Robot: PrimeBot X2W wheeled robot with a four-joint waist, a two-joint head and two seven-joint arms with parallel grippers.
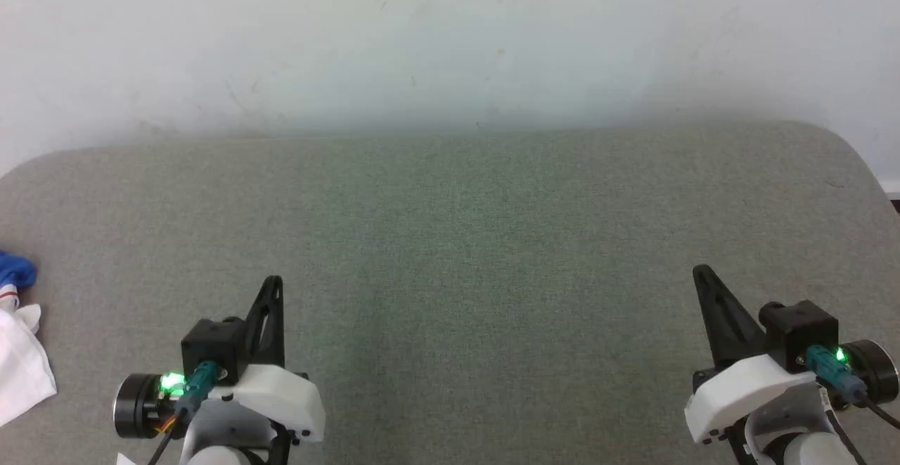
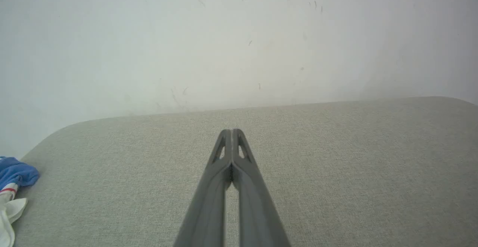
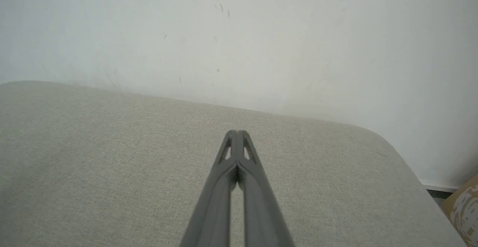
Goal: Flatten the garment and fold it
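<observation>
The garment [image 1: 17,324] lies bunched at the far left edge of the grey fabric table [image 1: 464,240]: a blue part, a red-striped trim and white cloth, mostly cut off by the frame. The left wrist view catches the garment [image 2: 13,187] at its lower left. My left gripper [image 1: 274,283] hovers well above the table at the near left, shut and empty, well to the right of the garment. At the near right my right gripper [image 1: 699,271] is shut and empty too. In both wrist views the fingertips meet, on the left gripper [image 2: 232,131] and the right gripper [image 3: 236,132], above bare table.
A white wall [image 1: 450,36] rises behind the table's far edge. The table corners are rounded. Past the right corner, a dark strip of floor [image 3: 435,192] and a tan patterned object [image 3: 465,206] show.
</observation>
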